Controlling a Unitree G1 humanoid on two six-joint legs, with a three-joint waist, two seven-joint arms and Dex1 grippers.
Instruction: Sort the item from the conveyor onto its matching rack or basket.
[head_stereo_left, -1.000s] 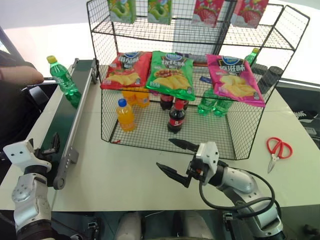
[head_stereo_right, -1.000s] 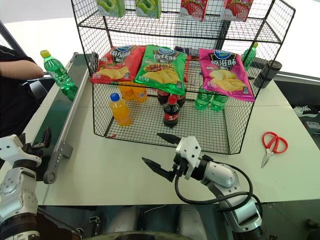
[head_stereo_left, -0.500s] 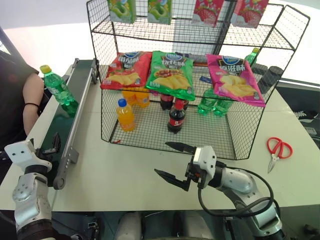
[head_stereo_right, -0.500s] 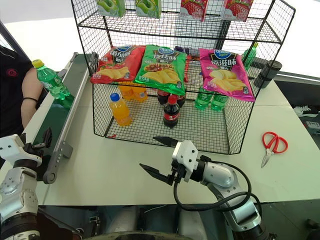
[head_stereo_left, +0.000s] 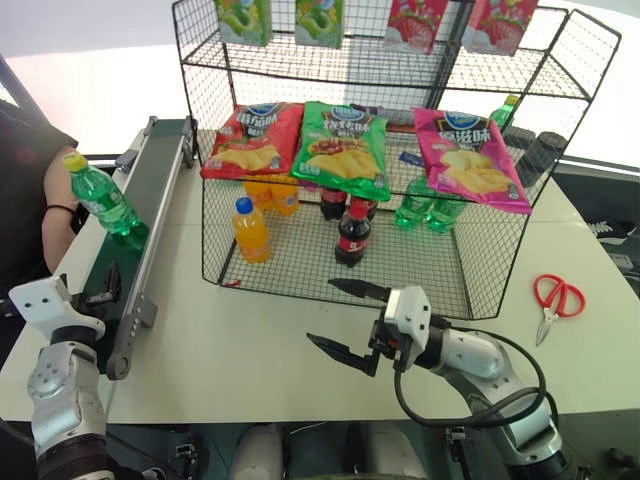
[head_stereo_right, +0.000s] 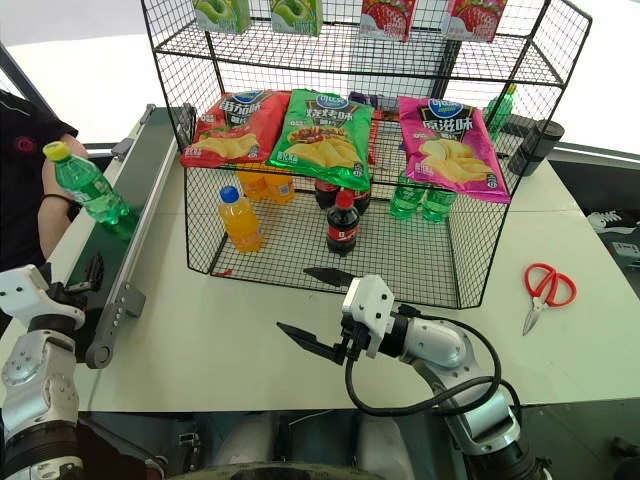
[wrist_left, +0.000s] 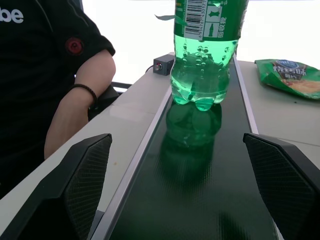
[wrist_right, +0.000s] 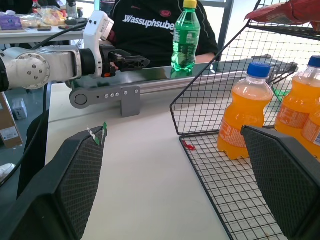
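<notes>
The item, a clear-green soda bottle (head_stereo_left: 100, 197) with a yellow cap, stands upright on the conveyor's dark green belt (head_stereo_left: 158, 165) at the table's left. At the belt's near end my left gripper (head_stereo_left: 108, 283) is open and points up the belt, with the bottle (wrist_left: 207, 55) a short way ahead of its fingers. My right gripper (head_stereo_left: 322, 311) hangs open over the white table, just in front of the black wire rack (head_stereo_left: 280, 255), pointing left and holding nothing.
The rack's lower cage holds orange-drink bottles (head_stereo_left: 250, 230), cola bottles (head_stereo_left: 350, 235) and green bottles (head_stereo_left: 425, 212). Chip bags (head_stereo_left: 340, 145) lie on its shelf. Red scissors (head_stereo_left: 550, 298) lie at the right. A person in black (head_stereo_left: 40, 190) stands beside the belt.
The green bottle has travelled down the belt toward my left gripper. The person's hand has drawn back from the belt. Both grippers stay open and in place.
</notes>
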